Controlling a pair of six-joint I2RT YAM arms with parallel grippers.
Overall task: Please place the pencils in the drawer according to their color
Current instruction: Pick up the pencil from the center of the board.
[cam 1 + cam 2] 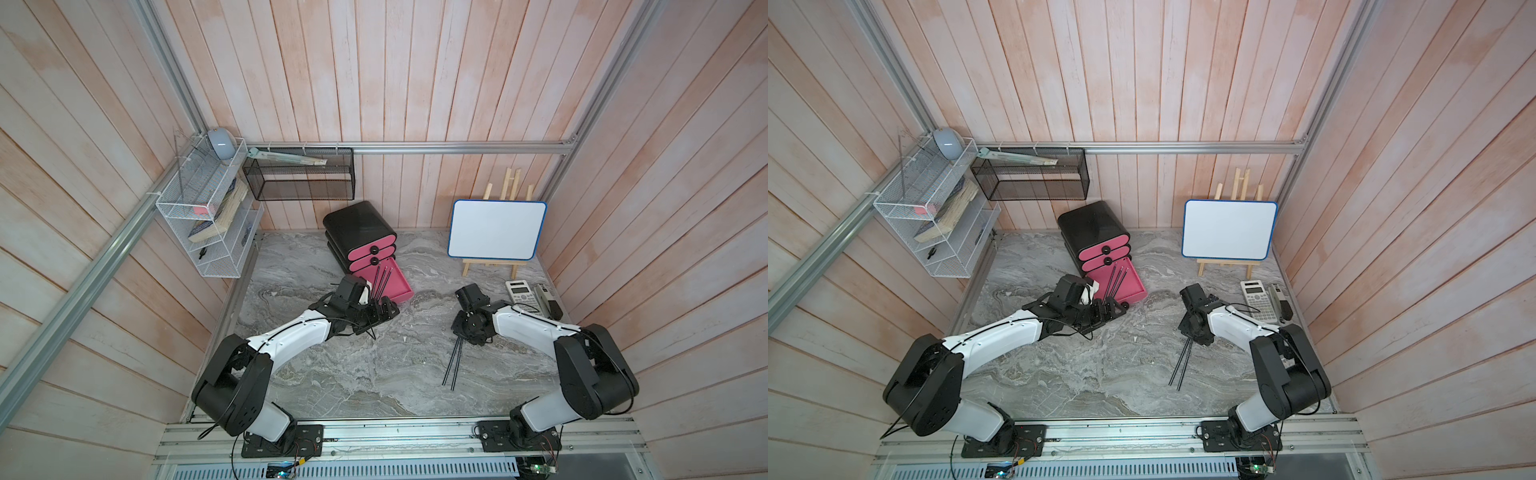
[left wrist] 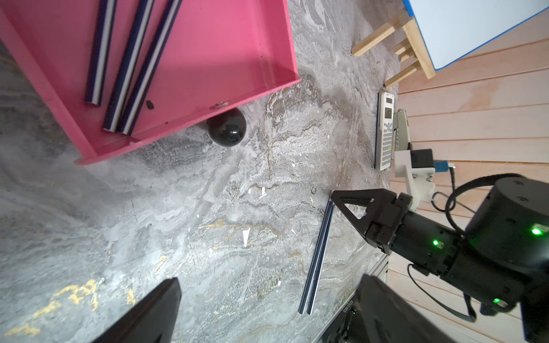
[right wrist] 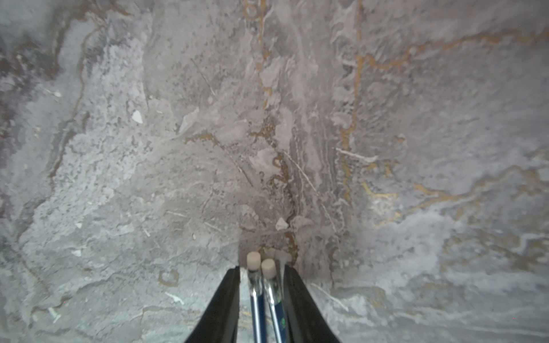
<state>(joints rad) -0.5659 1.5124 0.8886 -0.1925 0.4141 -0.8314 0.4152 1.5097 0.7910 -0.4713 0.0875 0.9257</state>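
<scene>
Lying in the pulled-out bottom drawer [image 1: 404,286] of the cabinet [image 1: 357,224] are three black pencils [image 1: 383,279], so the sorting is looking partly done. Two more black pencils [image 1: 452,365] are waiting on the counter [image 1: 332,374], their eraser ends sitting between the jaws of the right claw [image 3: 263,270]; whether it is squeezing them, I cannot tell. The left claw [image 2: 270,279] is hovering released and empty near the drawer knob [image 2: 227,130]. The two shut drawers are hiding their contents, and no other pencil colours are showing.

Bare tabletop [image 1: 332,374] centre, open drawer [image 1: 399,286] beside left tool [image 1: 382,312], pencils [image 1: 452,361], calculator [image 1: 519,296] rightward
</scene>
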